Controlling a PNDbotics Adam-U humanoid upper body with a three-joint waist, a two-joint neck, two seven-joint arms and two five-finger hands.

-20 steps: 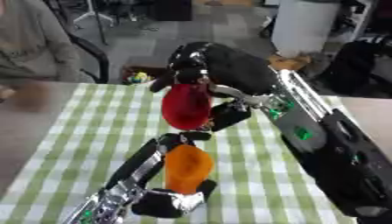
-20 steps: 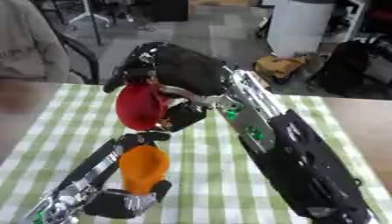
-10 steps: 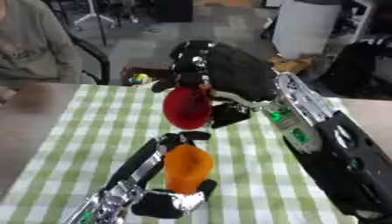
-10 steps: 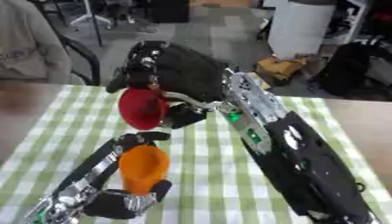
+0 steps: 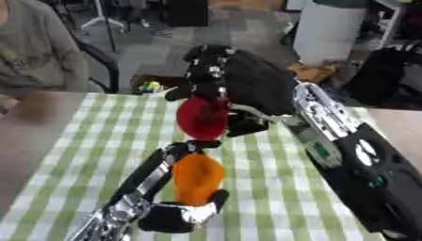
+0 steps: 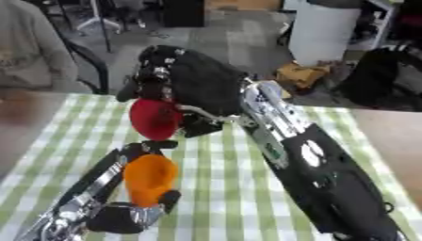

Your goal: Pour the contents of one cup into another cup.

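My right hand is shut on a red cup and holds it tipped over on its side, directly above an orange cup. My left hand is shut on the orange cup, which stands roughly upright over the green-and-white checked tablecloth. The red cup's mouth and what is inside either cup are hidden from me. The black right arm runs in from the lower right; the left arm comes up from the lower left.
A person in a grey top sits at the table's far left, with a blurred hand near the bare wood edge. A small yellow-green thing lies at the cloth's far edge. Chairs and a white bin stand beyond.
My hands have shifted slightly. The red cup stays tipped above the orange cup, with both hands holding as before.
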